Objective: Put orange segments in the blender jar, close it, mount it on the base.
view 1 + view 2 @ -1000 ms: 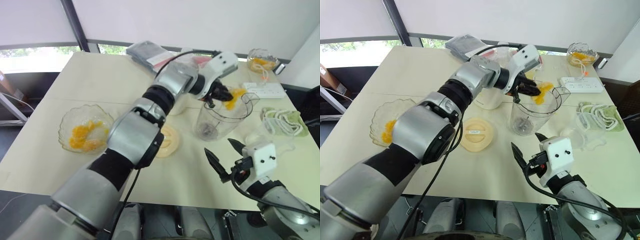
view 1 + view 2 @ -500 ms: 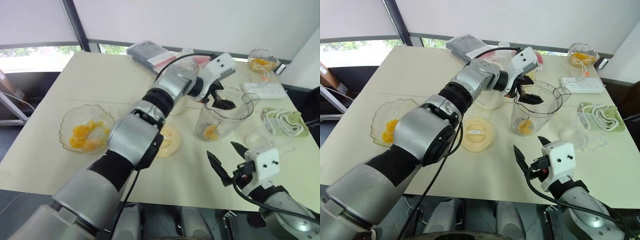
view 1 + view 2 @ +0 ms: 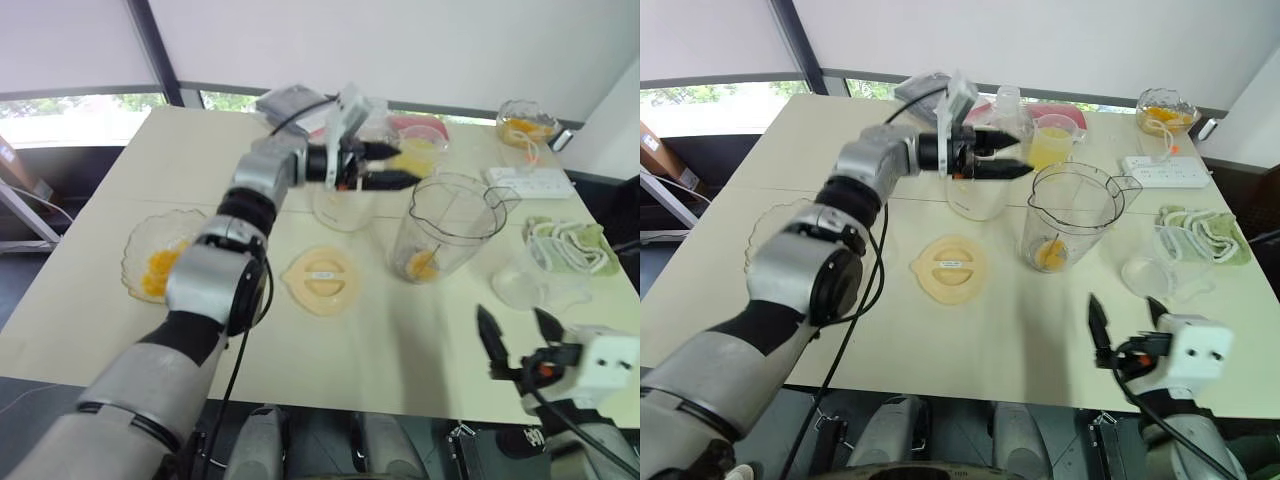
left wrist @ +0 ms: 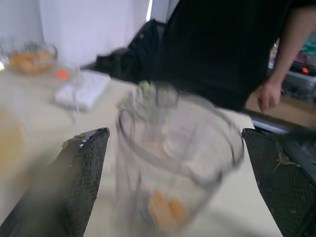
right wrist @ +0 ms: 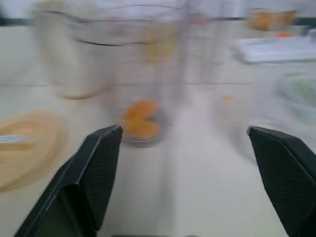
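The clear blender jar stands upright and lidless right of centre, with orange segments lying at its bottom. My left gripper hovers level just left of the jar's rim, open and empty, pointing toward the jar. Behind that arm stands the cream-white base. More orange segments lie in a glass bowl at the left. Near the front edge, my right gripper is open and empty. Its wrist view looks at the jar and the segments inside.
The round cream lid lies flat left of the jar. A cup of yellow juice, a second fruit bowl and a power strip sit at the back. A small clear cup and green cloth are right. A person stands beyond the table.
My left gripper opened over the jar, the segment fell to the jar's bottom, and the gripper drew back to the left. My right gripper shifted right and toward the front edge.
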Controlling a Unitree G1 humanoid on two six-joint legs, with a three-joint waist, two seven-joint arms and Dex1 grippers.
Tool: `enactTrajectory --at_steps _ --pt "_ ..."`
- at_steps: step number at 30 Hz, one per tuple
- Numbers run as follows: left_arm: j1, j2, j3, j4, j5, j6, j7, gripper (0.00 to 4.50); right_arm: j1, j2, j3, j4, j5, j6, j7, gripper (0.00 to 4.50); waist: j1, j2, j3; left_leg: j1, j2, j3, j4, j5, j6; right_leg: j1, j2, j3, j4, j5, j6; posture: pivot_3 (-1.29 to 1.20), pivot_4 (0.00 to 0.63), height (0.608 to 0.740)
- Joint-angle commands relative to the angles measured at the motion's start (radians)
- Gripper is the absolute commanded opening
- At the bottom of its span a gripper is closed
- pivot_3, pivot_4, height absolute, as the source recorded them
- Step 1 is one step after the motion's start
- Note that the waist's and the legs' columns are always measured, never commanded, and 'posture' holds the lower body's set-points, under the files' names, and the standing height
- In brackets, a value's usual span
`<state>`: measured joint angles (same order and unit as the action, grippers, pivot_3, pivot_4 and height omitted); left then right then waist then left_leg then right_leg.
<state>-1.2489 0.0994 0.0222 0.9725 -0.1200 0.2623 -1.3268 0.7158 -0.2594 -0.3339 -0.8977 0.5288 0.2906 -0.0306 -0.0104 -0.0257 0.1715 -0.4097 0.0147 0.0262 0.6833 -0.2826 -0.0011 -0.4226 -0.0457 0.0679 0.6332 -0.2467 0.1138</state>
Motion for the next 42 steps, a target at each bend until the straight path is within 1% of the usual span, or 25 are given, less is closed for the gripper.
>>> enactTrajectory --at_steps 1,3,6,9,12,14,17,20,23,25,31,42 --pt "0.137 0.047 -0.078 -0.27 -0.033 0.042 -0.109 4.48 0.001 0.051 -0.083 0.032 -0.038 -0.064 -0.014 4.23 -0.005 0.001 0.0 0.0 0.001 0.0 0.0 0.0 0.0 0.0 0.0 0.0 0.0 0.0 0.0 0.0 0.15 0.74" --pt "0.225 0.068 -0.108 -0.405 -0.058 0.099 -0.13 4.48 -0.013 0.067 -0.143 0.074 -0.038 -0.085 -0.012 4.23 -0.004 0.001 0.0 0.0 0.001 0.0 0.0 0.0 0.0 0.0 0.0 0.001 0.001 0.0 -0.001 0.0 0.15 0.74" --pt "0.323 0.105 -0.144 -0.55 -0.09 0.145 -0.155 4.48 -0.065 0.078 -0.204 0.144 -0.032 -0.092 -0.026 4.23 -0.002 0.001 -0.001 0.0 0.002 0.0 0.0 0.0 0.0 -0.001 0.0 0.001 0.001 -0.001 -0.002 0.0 0.15 0.74" --pt "0.386 0.141 -0.173 -0.644 -0.11 0.169 -0.153 4.48 -0.137 0.075 -0.243 0.223 -0.036 -0.088 -0.035 4.23 -0.001 0.004 -0.003 0.002 0.002 0.0 0.0 0.0 0.0 0.001 0.0 0.001 0.001 -0.001 -0.003 0.0 0.15 0.74" --pt "0.423 0.168 -0.193 -0.707 -0.129 0.189 -0.148 4.48 -0.227 0.047 -0.278 0.327 -0.045 -0.084 -0.052 4.23 -0.003 0.003 -0.003 0.002 0.001 0.0 0.0 0.0 0.0 0.002 0.001 0.001 0.0 -0.001 -0.003 0.0 0.15 0.74" --pt "0.435 0.181 -0.203 -0.732 -0.14 0.195 -0.14 4.48 -0.265 0.034 -0.292 0.376 -0.031 -0.085 -0.053 4.23 -0.009 0.002 -0.003 0.001 0.001 0.0 -0.001 0.0 0.0 0.002 0.001 0.001 -0.003 -0.001 -0.003 0.0 0.15 0.74" --pt "0.454 0.203 -0.211 -0.755 -0.149 0.203 -0.126 4.48 -0.356 0.004 -0.307 0.494 -0.045 -0.082 -0.048 4.23 -0.008 0.007 -0.005 0.002 0.0 0.003 -0.001 -0.001 0.002 0.001 -0.001 0.002 -0.002 0.001 0.001 0.0 0.15 0.74" --pt "0.479 0.221 -0.212 -0.765 -0.16 0.208 -0.108 4.48 -0.439 -0.012 -0.295 0.576 -0.067 -0.07 -0.054 4.23 -0.001 0.009 -0.006 0.002 0.0 0.001 -0.001 -0.001 0.002 0.001 0.001 0.001 0.001 0.0 0.0 0.0 0.15 0.74" --pt "0.507 0.237 -0.216 -0.758 -0.161 0.2 -0.088 4.48 -0.487 -0.013 -0.282 0.629 -0.086 -0.069 -0.054 4.23 -0.002 0.012 -0.007 0.003 0.0 0.0 -0.001 -0.001 0.002 0.002 0.001 0.0 0.002 -0.001 -0.003 0.0 0.15 0.74" --pt "0.527 0.25 -0.227 -0.766 -0.154 0.182 -0.084 4.48 -0.508 -0.012 -0.276 0.654 -0.099 -0.066 -0.053 4.23 -0.005 0.012 -0.007 0.003 -0.001 0.0 0.0 -0.001 0.001 0.002 0.001 0.001 0.003 -0.001 -0.003 0.0 0.15 0.74" --pt "0.562 0.275 -0.235 -0.828 -0.177 0.206 -0.057 4.48 -0.52 0.004 -0.254 0.688 -0.125 -0.069 -0.037 4.23 -0.008 0.013 -0.008 0.004 0.0 0.001 0.0 -0.001 0.001 0.002 0.001 0.002 0.003 -0.001 -0.002 0.0 0.15 0.74" --pt "0.569 0.282 -0.236 -0.847 -0.185 0.214 -0.007 4.48 -0.617 -0.005 -0.234 0.799 -0.16 -0.084 -0.037 4.23 -0.009 0.015 -0.009 0.004 0.0 0.001 0.0 -0.001 0.001 0.002 0.001 0.002 0.003 -0.001 -0.002 0.0 0.15 0.74"
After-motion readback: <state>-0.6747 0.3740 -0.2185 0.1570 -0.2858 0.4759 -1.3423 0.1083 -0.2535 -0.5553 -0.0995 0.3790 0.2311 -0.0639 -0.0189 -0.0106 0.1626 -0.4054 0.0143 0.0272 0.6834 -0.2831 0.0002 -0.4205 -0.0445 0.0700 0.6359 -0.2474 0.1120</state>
